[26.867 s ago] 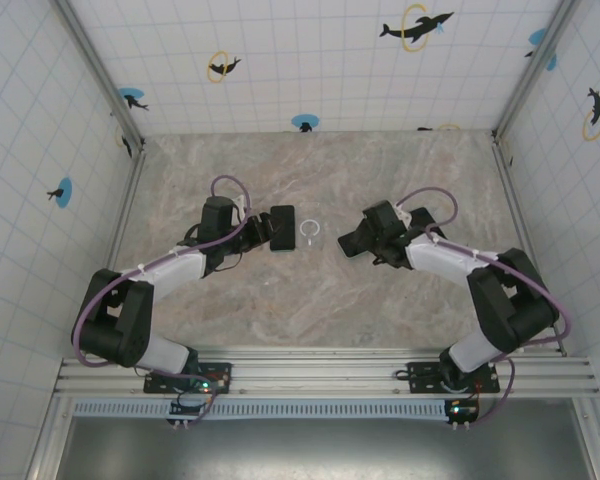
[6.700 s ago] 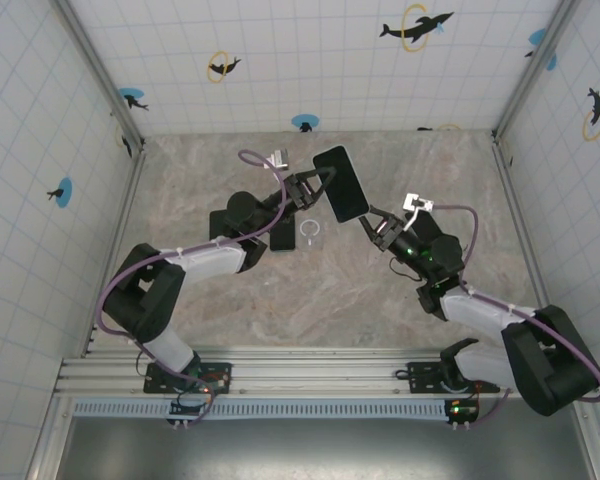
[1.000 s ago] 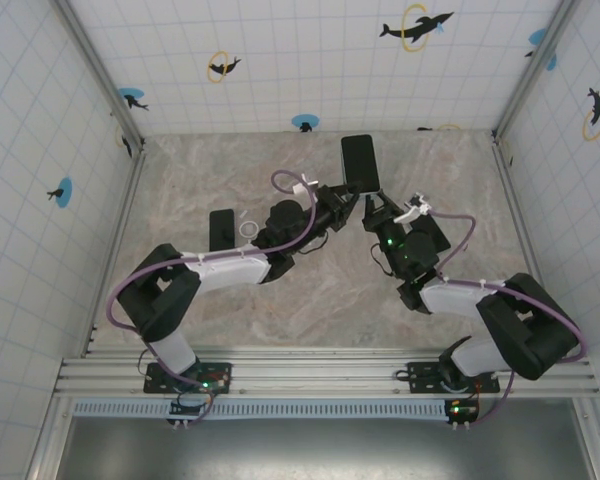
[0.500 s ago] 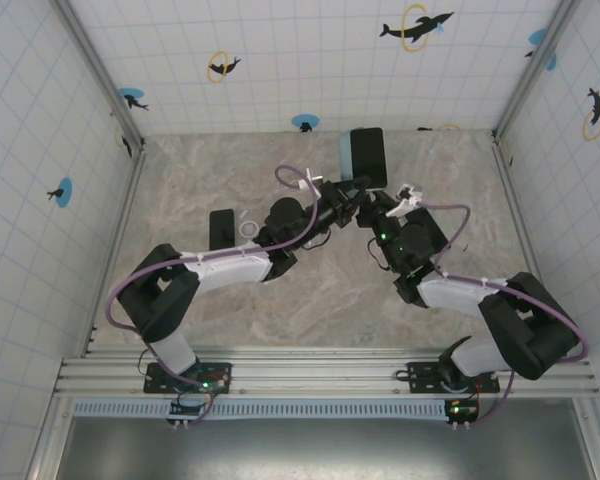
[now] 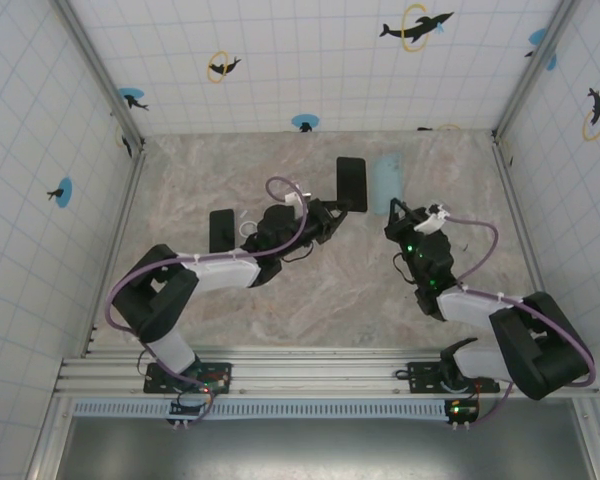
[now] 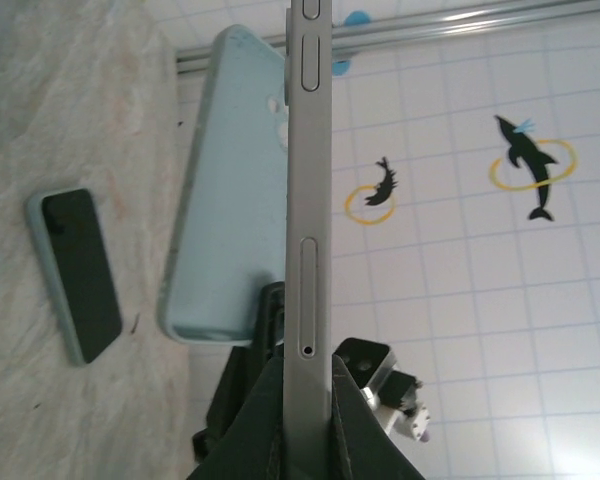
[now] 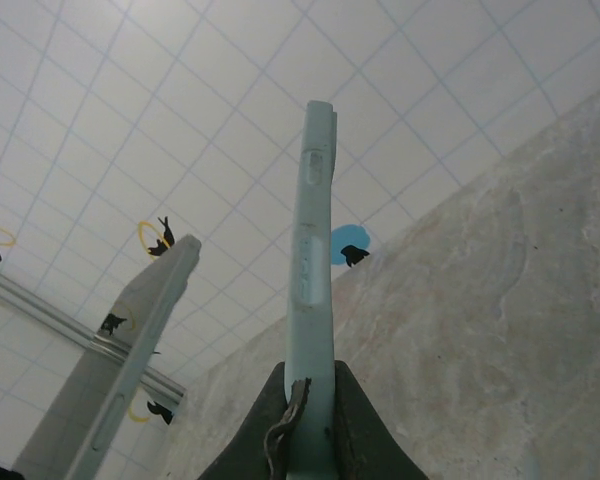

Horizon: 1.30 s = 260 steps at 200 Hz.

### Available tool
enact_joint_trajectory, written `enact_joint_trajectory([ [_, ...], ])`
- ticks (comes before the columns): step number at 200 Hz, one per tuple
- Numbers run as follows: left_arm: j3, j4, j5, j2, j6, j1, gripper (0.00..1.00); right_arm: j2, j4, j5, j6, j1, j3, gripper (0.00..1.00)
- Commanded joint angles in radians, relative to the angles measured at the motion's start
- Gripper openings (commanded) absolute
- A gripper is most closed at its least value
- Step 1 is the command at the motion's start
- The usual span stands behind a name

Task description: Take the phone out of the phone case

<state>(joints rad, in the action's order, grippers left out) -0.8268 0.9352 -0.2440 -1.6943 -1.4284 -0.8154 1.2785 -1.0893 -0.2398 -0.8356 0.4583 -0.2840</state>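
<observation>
- Pale blue, soft-looking phone case point(image 5: 386, 182) held up off the table, pinched at its lower end by the right gripper point(image 5: 393, 213); jaws narrow and clamped on the thin wall, clearest edge-on in the right wrist view point(image 7: 310, 260).
- Black slab-shaped phone point(image 5: 351, 184) with a silver metal frame, gripped at its bottom end by the left gripper point(image 5: 334, 210); jaws closed tight on the frame, standing upright in the left wrist view point(image 6: 302, 200).
- Phone and case side by side in the air, near each other but apart, with a clear gap between them and no contact anywhere; both above the far middle of the grey-brown marbled tabletop point(image 5: 310, 300).
- Judging from that: the main step looks done, with the phone fully out and the case empty in the other grip.
- Probably left to do: lowering both pieces to the table and opening the jaws. No telling from these views where either is meant to land.
- Lying flat to the left of the arms: a second phone point(image 5: 221, 230), dark-screened, with a small white ring point(image 5: 248, 228) just beside it. Well apart from both grippers and seemingly no part of this step.
</observation>
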Motion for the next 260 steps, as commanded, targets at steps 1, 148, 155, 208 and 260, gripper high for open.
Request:
enact_joint_trajectory([
  [1, 0.016, 0.059, -0.028, -0.030, 0.049, 0.001, 0.10, -0.025, 0.013, 0.028, -0.079, -0.020, 0.031, 0.00],
  [148, 0.032, 0.212, 0.018, -0.319, -0.070, 0.001, 0.12, 0.117, -0.012, 0.089, -0.240, -0.035, 0.103, 0.00],
  [155, 0.028, 0.211, 0.016, -0.326, -0.073, 0.002, 0.12, 0.125, -0.008, 0.089, -0.238, -0.032, 0.100, 0.00],
  [208, 0.013, 0.209, 0.016, -0.369, -0.110, 0.002, 0.16, 0.189, 0.013, 0.106, -0.258, -0.024, 0.071, 0.00],
  [260, -0.003, 0.194, 0.002, -0.398, -0.116, 0.009, 0.17, 0.211, 0.026, 0.120, -0.256, -0.021, 0.063, 0.00],
])
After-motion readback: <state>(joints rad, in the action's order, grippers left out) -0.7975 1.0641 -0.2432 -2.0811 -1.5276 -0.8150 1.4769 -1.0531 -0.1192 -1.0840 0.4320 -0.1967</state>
